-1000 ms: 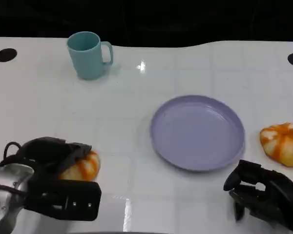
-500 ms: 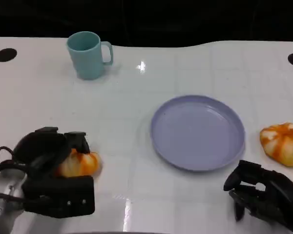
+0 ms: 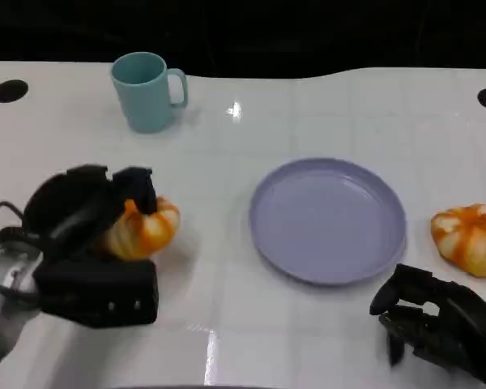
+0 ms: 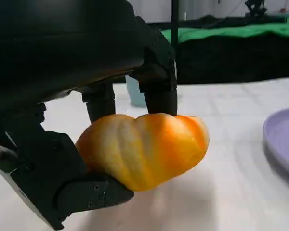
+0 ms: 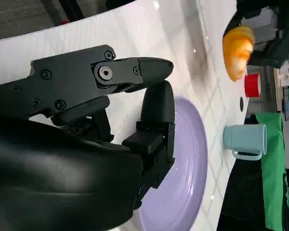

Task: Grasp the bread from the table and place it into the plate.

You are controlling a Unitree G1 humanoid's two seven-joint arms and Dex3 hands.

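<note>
An orange, ridged bread (image 3: 148, 230) is gripped in my left hand (image 3: 79, 247) at the table's near left, some way left of the plate. In the left wrist view the bread (image 4: 144, 147) hangs above the white table, black fingers (image 4: 159, 98) over its top and the hand's lower part under it. The lilac plate (image 3: 328, 219) sits right of centre with nothing on it, and its rim (image 4: 284, 139) shows in the left wrist view. My right hand (image 3: 437, 328) rests low at the near right, just short of the plate (image 5: 183, 192), fingers closed together, holding nothing.
A second orange bread (image 3: 470, 237) lies on the table right of the plate. A teal mug (image 3: 146, 91) stands at the far left. Two black holes (image 3: 10, 91) mark the table's far corners. Beyond the table's back edge it is dark.
My left hand has closed on the bread, raised it off the table and carried it a little away from me and to the right. The right hand has stayed put.
</note>
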